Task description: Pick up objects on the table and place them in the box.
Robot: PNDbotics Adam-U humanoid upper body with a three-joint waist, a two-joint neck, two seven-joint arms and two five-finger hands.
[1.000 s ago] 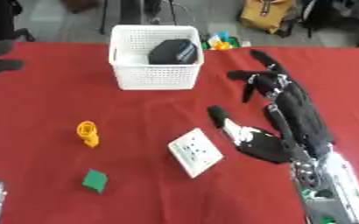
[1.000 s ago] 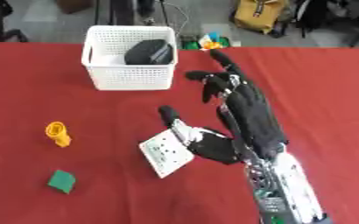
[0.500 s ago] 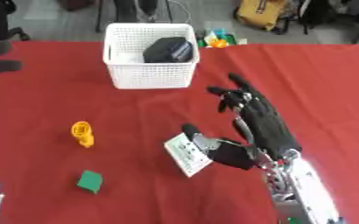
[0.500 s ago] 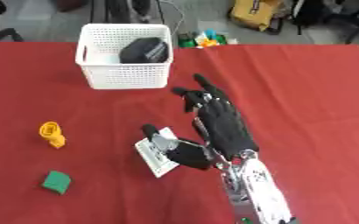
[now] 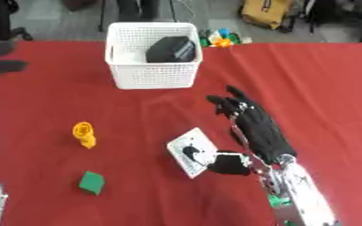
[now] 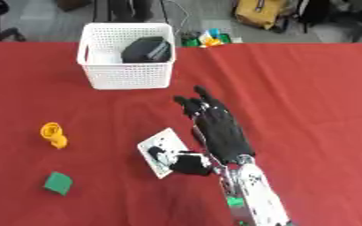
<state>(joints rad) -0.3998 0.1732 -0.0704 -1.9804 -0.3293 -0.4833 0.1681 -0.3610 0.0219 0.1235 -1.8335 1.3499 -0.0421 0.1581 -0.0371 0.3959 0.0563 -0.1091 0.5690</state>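
The right hand (image 5: 254, 130) lies with fingers straight and its thumb on the white card (image 5: 190, 150) near the bench's (image 5: 315, 79) front edge, apparently pinning it for a grasp, while the white box (image 5: 153, 55) waits toward the far edge.

- The white mesh box (image 5: 152, 75) is standing upright in the upper middle, holding a black object (image 5: 172, 48) leaning in its right part.
- A white flat card with a dark mark (image 5: 190, 151) is lying tilted, low and right of centre.
- A small yellow-orange object (image 5: 84, 134) is sitting at middle left.
- A green block (image 5: 91, 182) is lying at lower left, below the yellow one.
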